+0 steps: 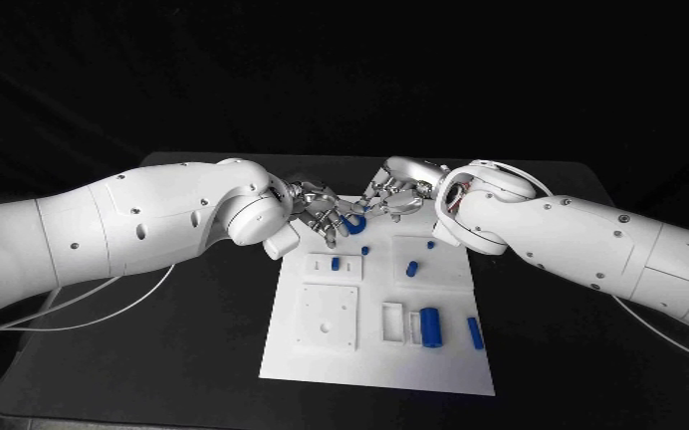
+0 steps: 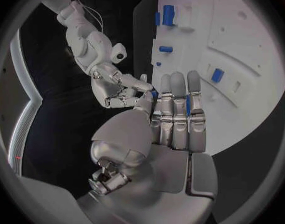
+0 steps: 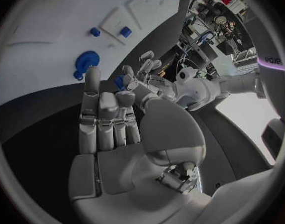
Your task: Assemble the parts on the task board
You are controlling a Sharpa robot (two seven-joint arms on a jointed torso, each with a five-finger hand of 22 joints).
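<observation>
My two hands meet fingertip to fingertip over the far end of the white task board (image 1: 376,360). A small blue part (image 1: 354,222) sits between them. The left hand (image 1: 319,209) pinches it between thumb and a finger, the other fingers held straight; the part (image 2: 153,93) shows at that tip in the left wrist view. The right hand (image 1: 395,193) has its fingertips at the same part (image 3: 120,81), but I cannot tell whether it grips it. Both hands show again in the wrist views: the left hand (image 2: 173,119) and the right hand (image 3: 111,119).
More blue parts lie on the board: a thick cylinder (image 1: 429,327), a thin pin (image 1: 474,332), a short piece (image 1: 412,269) and a peg (image 1: 337,263). A blue gear (image 3: 86,62) lies on the board near the hands. Black table surrounds the board.
</observation>
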